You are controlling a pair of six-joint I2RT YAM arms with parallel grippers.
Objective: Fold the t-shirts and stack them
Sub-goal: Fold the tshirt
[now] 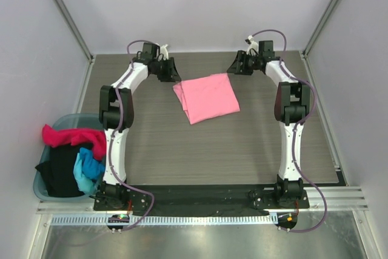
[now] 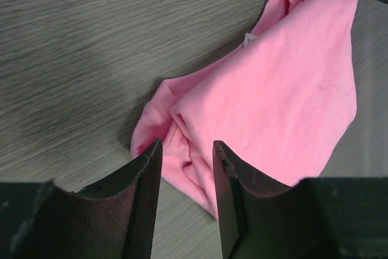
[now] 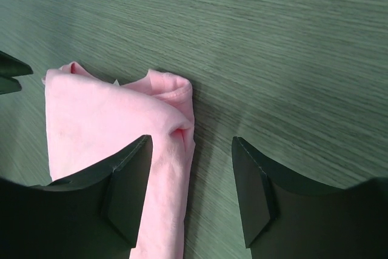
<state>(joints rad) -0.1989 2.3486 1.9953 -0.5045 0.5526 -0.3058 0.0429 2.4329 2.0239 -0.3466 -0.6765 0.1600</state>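
A light pink t-shirt (image 1: 207,97) lies folded into a rough square at the back middle of the table. It also shows in the left wrist view (image 2: 285,89), with its small white label (image 2: 249,39), and in the right wrist view (image 3: 103,119). My left gripper (image 1: 171,72) is open and empty just above the shirt's far left corner (image 2: 187,150). My right gripper (image 1: 236,67) is open and empty over the shirt's far right corner (image 3: 191,141). Magenta (image 1: 70,136), black (image 1: 60,171) and bright blue (image 1: 88,169) t-shirts are piled in the basket.
A teal plastic basket (image 1: 43,191) stands at the table's left near edge, beside the left arm's base. Grey walls enclose the table on the left, back and right. Bare wood-grain tabletop (image 1: 206,150) lies in front of the pink shirt.
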